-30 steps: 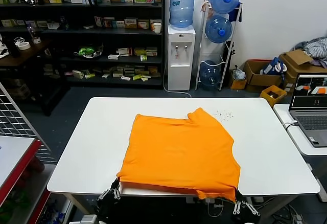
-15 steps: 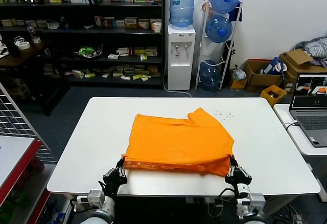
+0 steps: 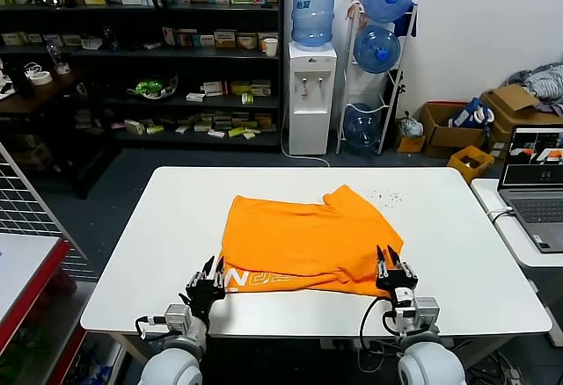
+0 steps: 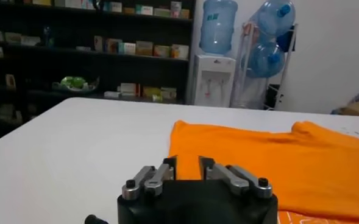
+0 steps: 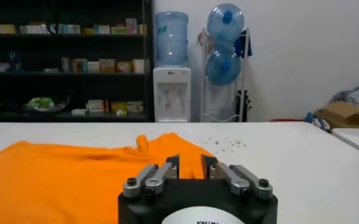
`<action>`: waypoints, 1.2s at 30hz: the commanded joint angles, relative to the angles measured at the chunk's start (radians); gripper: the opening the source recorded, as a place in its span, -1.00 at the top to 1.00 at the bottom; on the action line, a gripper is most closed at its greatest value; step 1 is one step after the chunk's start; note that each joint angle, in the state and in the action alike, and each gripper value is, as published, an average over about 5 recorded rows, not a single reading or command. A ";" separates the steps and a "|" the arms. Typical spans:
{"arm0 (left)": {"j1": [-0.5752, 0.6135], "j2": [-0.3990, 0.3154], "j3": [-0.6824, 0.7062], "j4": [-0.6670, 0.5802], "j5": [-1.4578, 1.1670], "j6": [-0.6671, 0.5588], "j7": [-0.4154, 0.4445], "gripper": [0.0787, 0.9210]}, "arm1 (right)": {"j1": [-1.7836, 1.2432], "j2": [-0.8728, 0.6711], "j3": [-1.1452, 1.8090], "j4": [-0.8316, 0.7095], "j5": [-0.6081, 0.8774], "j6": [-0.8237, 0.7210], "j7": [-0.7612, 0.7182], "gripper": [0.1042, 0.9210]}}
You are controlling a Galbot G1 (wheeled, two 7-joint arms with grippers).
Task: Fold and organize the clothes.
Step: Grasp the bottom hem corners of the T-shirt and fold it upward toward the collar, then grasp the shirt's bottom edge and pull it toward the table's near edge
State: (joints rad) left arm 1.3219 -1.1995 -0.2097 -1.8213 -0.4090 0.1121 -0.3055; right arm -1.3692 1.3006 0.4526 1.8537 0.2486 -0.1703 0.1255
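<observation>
White table | shirt mid-table, long axis left-right, near hem folded | our left gripper and right gripper open at near corners, equally close

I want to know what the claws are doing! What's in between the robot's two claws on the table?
The head view shows the folded near edge of the orange T-shirt, white lettering showing, between the left gripper and right gripper.
</observation>
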 commanded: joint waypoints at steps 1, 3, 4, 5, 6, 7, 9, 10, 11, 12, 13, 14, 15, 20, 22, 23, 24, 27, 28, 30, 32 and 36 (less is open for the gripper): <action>0.040 0.025 -0.002 -0.020 0.008 -0.001 0.012 0.27 | -0.040 -0.023 0.025 -0.008 -0.029 0.022 -0.077 0.03; 0.083 0.032 -0.009 -0.032 0.008 -0.008 0.018 0.13 | -0.078 -0.038 0.044 0.002 -0.034 0.022 -0.082 -0.10; 0.106 0.034 -0.014 -0.034 0.008 -0.013 0.022 0.07 | -0.098 -0.046 0.053 0.006 -0.034 0.020 -0.083 -0.18; 0.124 0.035 -0.017 -0.035 0.008 -0.017 0.026 -0.02 | -0.116 -0.053 0.061 0.008 -0.030 0.018 -0.085 -0.25; 0.142 0.034 -0.020 -0.031 0.007 -0.021 0.031 -0.08 | -0.132 -0.059 0.067 0.008 -0.020 0.013 -0.086 -0.31; 0.158 0.032 -0.023 -0.025 0.006 -0.023 0.036 -0.14 | -0.146 -0.064 0.074 0.007 -0.005 0.007 -0.086 -0.40; 0.172 0.026 -0.026 -0.008 -0.001 -0.025 0.044 -0.28 | -0.164 -0.071 0.082 -0.001 0.032 -0.009 -0.085 -0.52; 0.176 0.023 -0.028 0.002 -0.007 -0.026 0.047 -0.35 | -0.170 -0.074 0.086 -0.007 0.053 -0.019 -0.083 -0.60; 0.174 0.020 -0.029 0.012 -0.014 -0.025 0.050 -0.43 | -0.172 -0.075 0.089 -0.014 0.069 -0.028 -0.081 -0.65; 0.169 0.017 -0.031 0.022 -0.021 -0.025 0.051 -0.49 | -0.172 -0.076 0.090 -0.020 0.081 -0.036 -0.080 -0.69; 0.162 0.013 -0.033 0.033 -0.027 -0.025 0.053 -0.55 | -0.172 -0.076 0.091 -0.026 0.092 -0.044 -0.079 -0.73; 0.153 0.009 -0.036 0.044 -0.031 -0.025 0.055 -0.62 | -0.170 -0.076 0.092 -0.031 0.101 -0.050 -0.078 -0.74; 0.142 0.005 -0.040 0.056 -0.033 -0.025 0.057 -0.67 | -0.167 -0.076 0.092 -0.035 0.109 -0.056 -0.077 -0.75; 0.091 -0.019 -0.056 0.098 -0.034 -0.023 0.060 -0.76 | -0.145 -0.073 0.088 -0.054 0.133 -0.075 -0.077 -0.76; 0.076 -0.026 -0.059 0.108 -0.033 -0.023 0.059 -0.77 | -0.135 -0.071 0.083 -0.063 0.138 -0.079 -0.077 -0.76; 0.070 -0.029 -0.059 0.112 -0.032 -0.022 0.059 -0.77 | -0.129 -0.070 0.080 -0.068 0.140 -0.081 -0.077 -0.76; 0.065 -0.030 -0.059 0.115 -0.031 -0.022 0.058 -0.77 | -0.124 -0.069 0.078 -0.072 0.141 -0.083 -0.077 -0.75; 0.058 -0.034 -0.056 0.117 -0.030 -0.022 0.055 -0.77 | -0.112 -0.064 0.073 -0.081 0.143 -0.085 -0.073 -0.67; 0.057 -0.035 -0.054 0.117 -0.029 -0.022 0.054 -0.77 | -0.110 -0.063 0.072 -0.083 0.144 -0.086 -0.071 -0.60; 0.054 -0.037 -0.051 0.117 -0.028 -0.022 0.054 -0.77 | -0.107 -0.063 0.070 -0.085 0.145 -0.086 -0.068 -0.48; 0.051 -0.041 -0.047 0.118 -0.026 -0.023 0.053 -0.73 | -0.106 -0.064 0.070 -0.086 0.145 -0.085 -0.066 -0.35; 0.050 -0.047 -0.036 0.116 -0.021 -0.022 0.050 -0.54 | -0.112 -0.067 0.072 -0.080 0.145 -0.081 -0.062 -0.08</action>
State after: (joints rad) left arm 1.3841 -1.2338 -0.2539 -1.7245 -0.4300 0.0898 -0.2556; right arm -1.4818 1.2358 0.5216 1.7811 0.3782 -0.2451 0.0590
